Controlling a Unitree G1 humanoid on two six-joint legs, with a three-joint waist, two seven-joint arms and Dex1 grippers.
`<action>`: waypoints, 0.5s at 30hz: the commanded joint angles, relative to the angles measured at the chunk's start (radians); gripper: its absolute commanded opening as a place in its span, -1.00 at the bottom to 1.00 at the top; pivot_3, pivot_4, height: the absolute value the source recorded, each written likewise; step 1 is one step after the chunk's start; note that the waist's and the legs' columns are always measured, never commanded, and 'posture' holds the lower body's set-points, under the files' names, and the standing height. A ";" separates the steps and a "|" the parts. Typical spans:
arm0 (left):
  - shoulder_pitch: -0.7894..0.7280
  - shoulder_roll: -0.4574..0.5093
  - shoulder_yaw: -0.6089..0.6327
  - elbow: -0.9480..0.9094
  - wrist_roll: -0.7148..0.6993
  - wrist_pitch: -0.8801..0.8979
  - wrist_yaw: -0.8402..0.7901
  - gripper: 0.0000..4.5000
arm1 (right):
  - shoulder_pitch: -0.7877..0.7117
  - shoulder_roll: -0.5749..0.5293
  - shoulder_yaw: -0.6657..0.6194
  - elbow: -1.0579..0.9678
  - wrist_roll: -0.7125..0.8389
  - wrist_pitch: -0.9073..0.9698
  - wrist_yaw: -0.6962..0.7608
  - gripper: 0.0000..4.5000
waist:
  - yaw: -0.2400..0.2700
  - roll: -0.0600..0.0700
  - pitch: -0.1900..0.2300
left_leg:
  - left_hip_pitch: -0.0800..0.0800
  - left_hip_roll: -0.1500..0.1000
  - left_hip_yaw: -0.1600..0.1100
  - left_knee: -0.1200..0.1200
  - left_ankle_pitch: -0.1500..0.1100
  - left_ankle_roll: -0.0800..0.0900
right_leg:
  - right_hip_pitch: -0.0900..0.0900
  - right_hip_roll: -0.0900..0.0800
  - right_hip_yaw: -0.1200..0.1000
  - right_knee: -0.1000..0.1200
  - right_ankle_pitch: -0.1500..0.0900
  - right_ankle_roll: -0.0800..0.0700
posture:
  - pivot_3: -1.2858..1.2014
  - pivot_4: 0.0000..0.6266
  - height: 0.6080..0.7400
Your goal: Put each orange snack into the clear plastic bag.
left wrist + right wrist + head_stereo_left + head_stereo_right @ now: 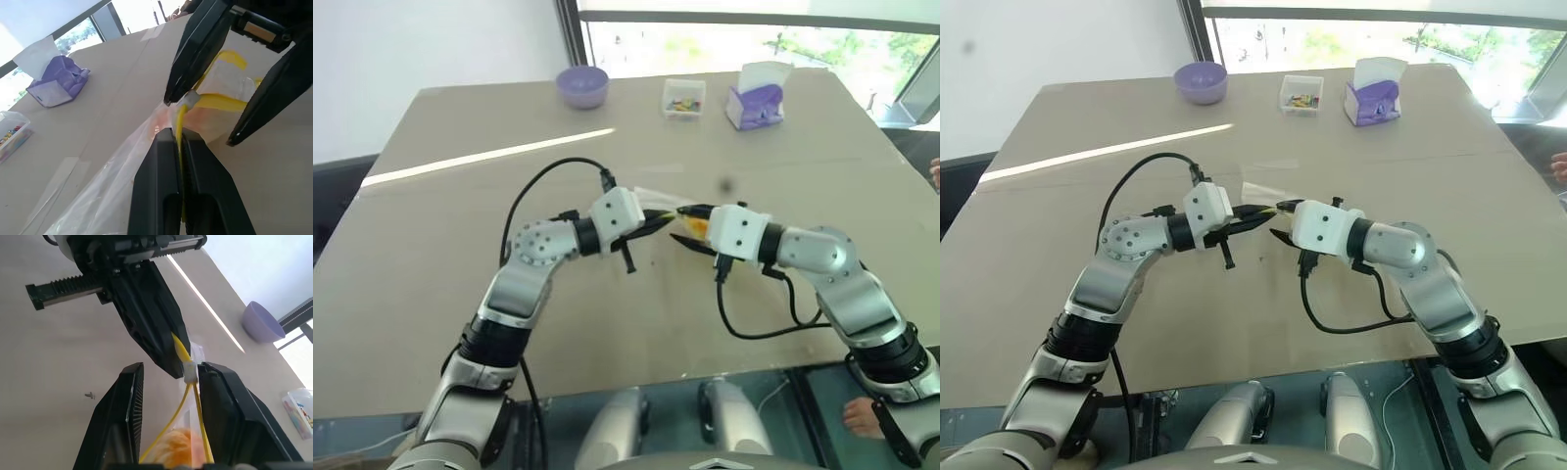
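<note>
The clear plastic bag (pixel 112 186) hangs just above the middle of the table, between my two grippers. My left gripper (pixel 668 217) is shut on its yellow seal strip (pixel 220 101). The orange snack (pixel 178 450) shows through the plastic inside the bag, just under the strip, and appears as an orange patch (pixel 698 228) in the left eye view. My right gripper (pixel 173 369) faces the left one tip to tip. Its fingers stand apart on either side of the strip. The small white slider (pixel 190 373) lies against one right finger.
A purple bowl (pixel 582 86), a small clear box of colourful bits (pixel 684 98) and a purple tissue box (pixel 756 98) stand along the table's far edge. A person's hand (pixel 935 174) shows at the right border and a foot (pixel 862 416) below the table's near right corner.
</note>
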 commanded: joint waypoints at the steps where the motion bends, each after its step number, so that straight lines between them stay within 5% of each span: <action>1: -0.018 -0.003 0.009 -0.024 -0.012 -0.001 0.001 -1.00 | -0.022 0.006 -0.017 -0.020 -0.016 -0.021 -0.015 -0.70 | 0.001 0.000 0.000 | 0.000 0.000 0.000 0.000 0.000 0.000 | 0.000 0.000 0.000 0.000 0.000 0.000 | 0.03 -0.52 1.00; 13: -0.041 -0.014 0.016 -0.035 -0.014 0.039 0.009 -1.00 | -0.017 0.004 -0.025 -0.026 -0.037 -0.031 -0.013 -0.70 | 0.000 0.000 0.000 | 0.000 0.000 0.000 0.000 0.000 0.000 | 0.000 0.000 0.000 0.000 0.000 0.000 | 0.03 -0.52 1.00; 15: -0.039 -0.014 0.017 -0.033 -0.013 0.037 0.009 -1.00 | -0.017 0.004 -0.025 -0.026 -0.038 -0.031 -0.011 -0.93 | 0.001 0.000 0.000 | 0.000 0.000 0.000 0.000 0.000 0.000 | 0.000 0.000 0.000 0.000 0.000 0.000 | 0.03 -0.52 1.00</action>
